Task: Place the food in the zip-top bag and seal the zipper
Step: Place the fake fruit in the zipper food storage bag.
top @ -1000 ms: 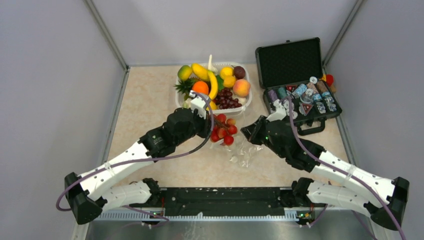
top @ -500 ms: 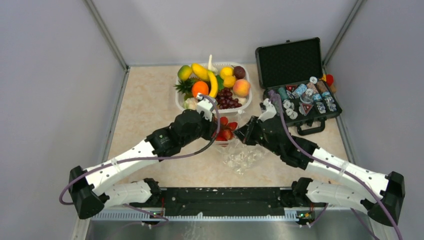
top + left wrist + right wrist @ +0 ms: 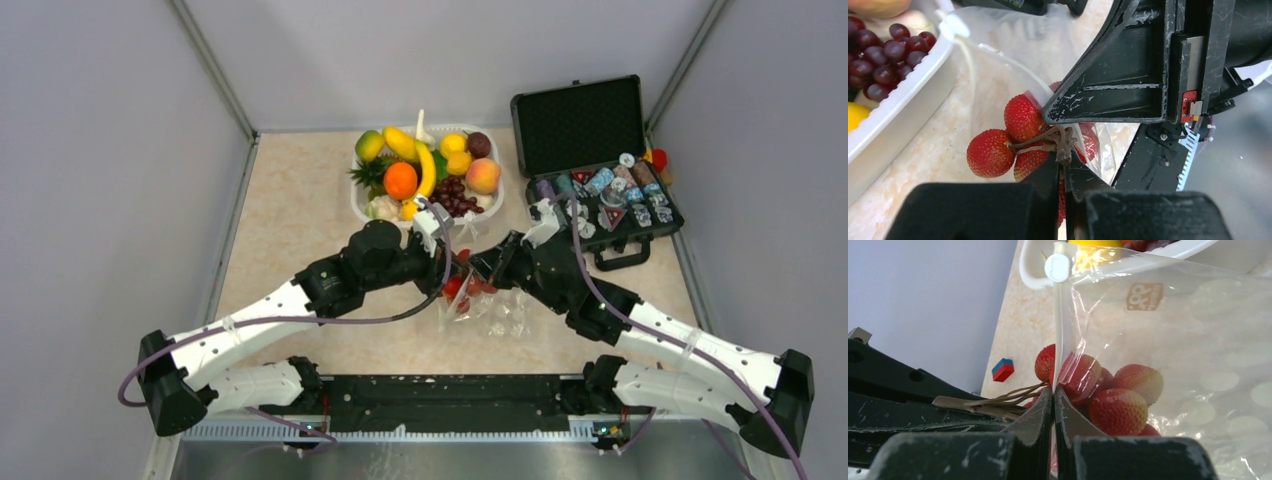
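A bunch of red lychees (image 3: 990, 152) hangs by its brown stem from my left gripper (image 3: 1063, 160), which is shut on that stem. The bunch sits at the mouth of the clear dotted zip-top bag (image 3: 1198, 340); several lychees (image 3: 1120, 410) show through the plastic and one sticks out beside the rim. My right gripper (image 3: 1053, 390) is shut on the bag's white zipper (image 3: 1058, 330) and holds that edge up. From above, my left gripper (image 3: 447, 272) and right gripper (image 3: 487, 268) almost meet over the lychees (image 3: 460, 287), and the bag (image 3: 500, 315) trails toward the near side. The other food lies in the white tub (image 3: 497, 195).
The tub stands just behind the grippers, its wall (image 3: 903, 100) close to the lychees, with dark grapes (image 3: 878, 55) inside. An open black case (image 3: 580, 125) of small chips is at the back right. A small red-and-blue block (image 3: 1003, 369) lies on the table.
My left gripper has carried the lychees right and nearer, from beside the bag into its mouth. The right gripper has kept the bag's edge raised and shifted slightly; the bag has spread out.
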Controlling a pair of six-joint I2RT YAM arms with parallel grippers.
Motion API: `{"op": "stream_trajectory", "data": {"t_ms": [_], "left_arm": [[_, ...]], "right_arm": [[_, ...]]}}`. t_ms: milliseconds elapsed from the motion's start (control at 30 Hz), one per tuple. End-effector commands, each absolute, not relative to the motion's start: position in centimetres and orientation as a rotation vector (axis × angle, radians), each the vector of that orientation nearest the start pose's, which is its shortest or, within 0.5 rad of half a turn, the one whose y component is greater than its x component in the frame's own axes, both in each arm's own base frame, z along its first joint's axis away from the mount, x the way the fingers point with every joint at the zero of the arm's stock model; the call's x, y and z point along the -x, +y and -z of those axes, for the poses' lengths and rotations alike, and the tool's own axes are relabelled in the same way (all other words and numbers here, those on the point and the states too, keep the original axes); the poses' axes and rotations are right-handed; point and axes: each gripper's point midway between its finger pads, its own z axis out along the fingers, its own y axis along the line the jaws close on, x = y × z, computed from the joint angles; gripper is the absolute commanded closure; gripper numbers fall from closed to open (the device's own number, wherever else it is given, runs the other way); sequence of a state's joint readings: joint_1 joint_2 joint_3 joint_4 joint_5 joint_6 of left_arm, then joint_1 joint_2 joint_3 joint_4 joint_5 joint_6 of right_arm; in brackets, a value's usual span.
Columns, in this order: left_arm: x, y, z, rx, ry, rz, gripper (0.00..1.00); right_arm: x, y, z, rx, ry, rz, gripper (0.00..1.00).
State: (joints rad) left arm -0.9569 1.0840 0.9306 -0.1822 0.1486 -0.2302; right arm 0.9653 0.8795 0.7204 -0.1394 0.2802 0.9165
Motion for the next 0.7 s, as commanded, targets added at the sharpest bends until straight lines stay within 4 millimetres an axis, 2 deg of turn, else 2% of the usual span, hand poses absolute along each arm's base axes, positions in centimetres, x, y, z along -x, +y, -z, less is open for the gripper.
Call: {"op": "stream_trajectory", "data": {"t_ms": [0,100,233,467,667], "left_arm": [[-16.8,-34.3,-29.3,-0.887,1.646,1.088,1.00],[-16.2,-34.6,-30.3,-0.881,1.621,1.149,1.00],[-16.7,-34.7,-31.5,-0.811,1.570,1.169,1.00],[-19.2,-34.5,-30.6,-0.703,1.563,1.070,1.00],[-21.6,-33.4,-28.2,-0.612,1.672,0.922,1.00]], "right_arm": [[-19.8,27.6,-26.7,-0.092,1.893,-1.146,1.00],[-19.7,27.1,-27.1,-0.115,1.869,-1.156,1.00],[-19.5,26.4,-27.4,-0.146,1.848,-1.178,1.00],[-17.7,26.8,-28.9,-0.083,1.870,-1.265,1.00],[-17.6,26.0,-29.5,-0.129,1.845,-1.278,1.00]]}}
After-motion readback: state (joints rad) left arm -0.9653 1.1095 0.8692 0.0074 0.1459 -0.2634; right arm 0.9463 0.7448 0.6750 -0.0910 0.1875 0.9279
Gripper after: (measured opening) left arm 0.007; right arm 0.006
